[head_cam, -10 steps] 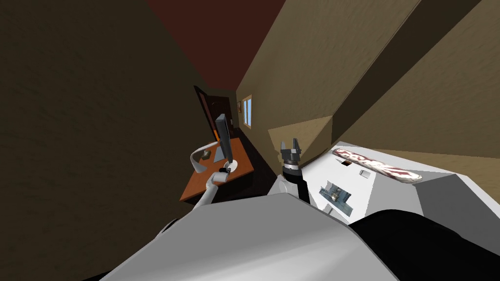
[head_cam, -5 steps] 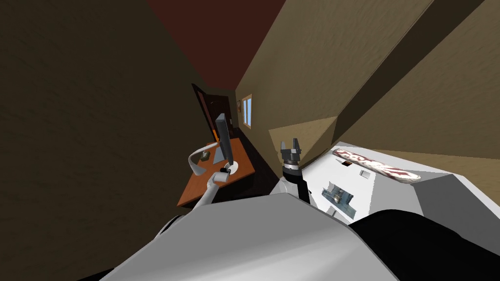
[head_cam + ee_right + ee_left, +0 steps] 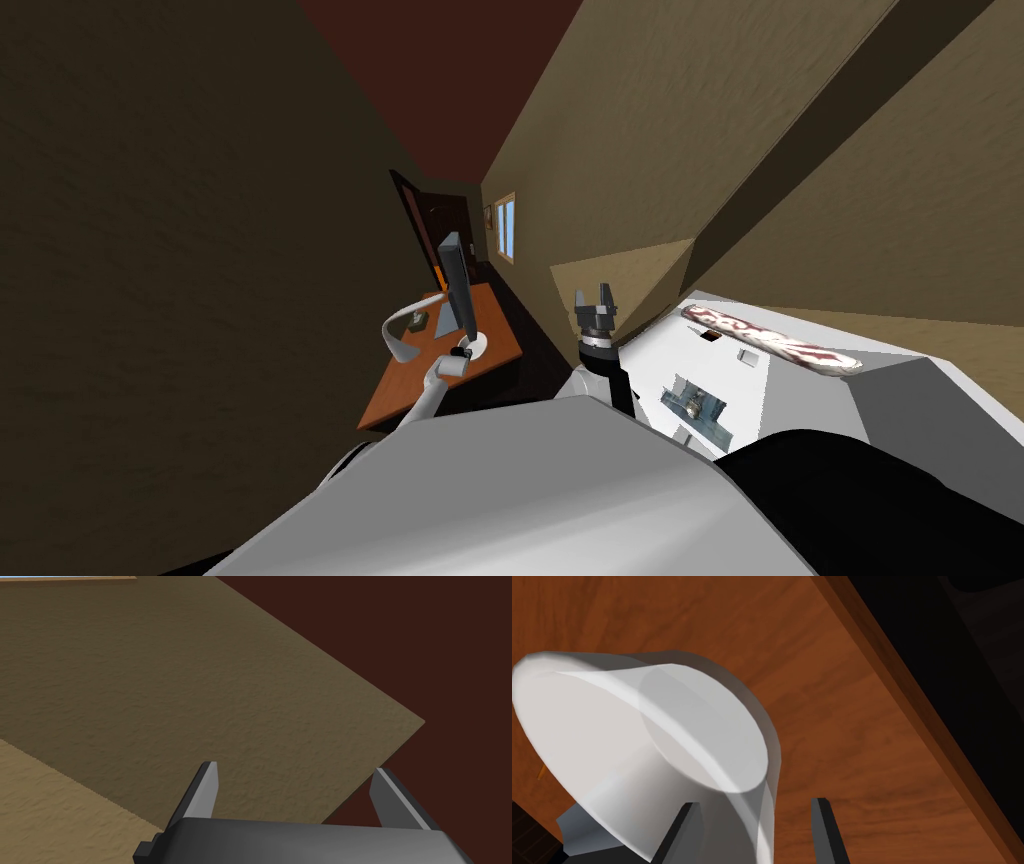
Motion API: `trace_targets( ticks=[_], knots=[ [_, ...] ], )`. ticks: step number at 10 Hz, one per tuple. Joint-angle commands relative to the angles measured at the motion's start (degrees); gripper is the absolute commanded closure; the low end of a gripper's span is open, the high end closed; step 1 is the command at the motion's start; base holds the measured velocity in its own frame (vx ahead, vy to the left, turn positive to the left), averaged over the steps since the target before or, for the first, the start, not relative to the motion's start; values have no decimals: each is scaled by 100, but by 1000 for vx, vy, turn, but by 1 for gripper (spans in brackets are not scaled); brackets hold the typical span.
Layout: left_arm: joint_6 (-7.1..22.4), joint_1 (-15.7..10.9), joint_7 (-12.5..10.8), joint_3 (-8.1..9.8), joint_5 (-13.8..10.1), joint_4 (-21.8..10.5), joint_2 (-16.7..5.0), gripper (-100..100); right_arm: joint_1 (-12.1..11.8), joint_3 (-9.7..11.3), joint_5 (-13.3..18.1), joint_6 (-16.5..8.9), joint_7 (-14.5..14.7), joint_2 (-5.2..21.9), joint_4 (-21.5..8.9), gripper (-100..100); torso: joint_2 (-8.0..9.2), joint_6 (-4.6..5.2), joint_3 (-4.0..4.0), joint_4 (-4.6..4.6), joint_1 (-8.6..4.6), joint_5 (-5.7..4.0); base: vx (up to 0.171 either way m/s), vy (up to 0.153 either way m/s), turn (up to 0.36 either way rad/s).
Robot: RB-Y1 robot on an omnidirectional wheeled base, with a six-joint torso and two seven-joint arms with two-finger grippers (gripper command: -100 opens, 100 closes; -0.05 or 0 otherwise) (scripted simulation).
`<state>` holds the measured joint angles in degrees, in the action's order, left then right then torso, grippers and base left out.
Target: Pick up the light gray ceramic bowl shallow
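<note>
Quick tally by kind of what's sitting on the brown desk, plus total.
On the brown desk:
monitor: 1
bowl, light grey: 1
curved white strip: 1
small boxy item, too small to identify: 1
Total: 4

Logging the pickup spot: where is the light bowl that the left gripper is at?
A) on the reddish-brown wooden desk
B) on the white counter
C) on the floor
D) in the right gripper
A: the bowl lies on the desk, at the left gripper.
</note>
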<state>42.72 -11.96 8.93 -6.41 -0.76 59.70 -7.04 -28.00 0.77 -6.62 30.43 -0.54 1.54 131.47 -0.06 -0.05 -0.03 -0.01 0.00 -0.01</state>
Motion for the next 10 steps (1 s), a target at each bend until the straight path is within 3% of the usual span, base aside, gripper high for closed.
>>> trace_targets(
  ticks=[1, 4, 5, 6, 8, 9, 10],
  knots=[
    [0, 0, 0, 0, 0, 0, 0, 100, 0, 0, 0, 0, 0, 0, 0, 0, 0, 0, 0, 0, 0, 0, 0, 0, 0],
    [7, -4, -18, 10, -6, 2, 4, 100, 0, 0, 0, 0, 0, 0, 0, 0, 6, 6, 2, -2, 10, 3, 0, 0, 0],
    [8, -2, -20, 11, -7, 1, 4, 0, 0, 0, 0, 0, 0, 0, 0, 0, 6, 7, 2, -2, 9, 2, 0, 0, 0],
    [207, -8, 13, -11, -21, 195, -8, 100, 0, 0, 0, 0, 0, 0, 0, 0, 5, 8, 2, -1, 8, 2, -38, 3, 24],
    [356, -16, 25, -19, -40, 333, -16, 100, 1, 0, 0, 0, 0, 0, 0, 0, 24, 8, 14, 4, 5, -2, -47, -1, 16],
    [282, -10, 18, -14, -38, 275, -13, 100, 1, 0, 0, 0, 0, 0, 0, 0, 27, 9, 16, 5, 1, -4, -20, -2, 4],
    [304, -7, 19, -15, -39, 288, -12, 0, 0, 0, 0, 0, 0, 0, 0, 0, 21, 10, 13, 5, 0, -5, 0, 0, 0]
  ],
)
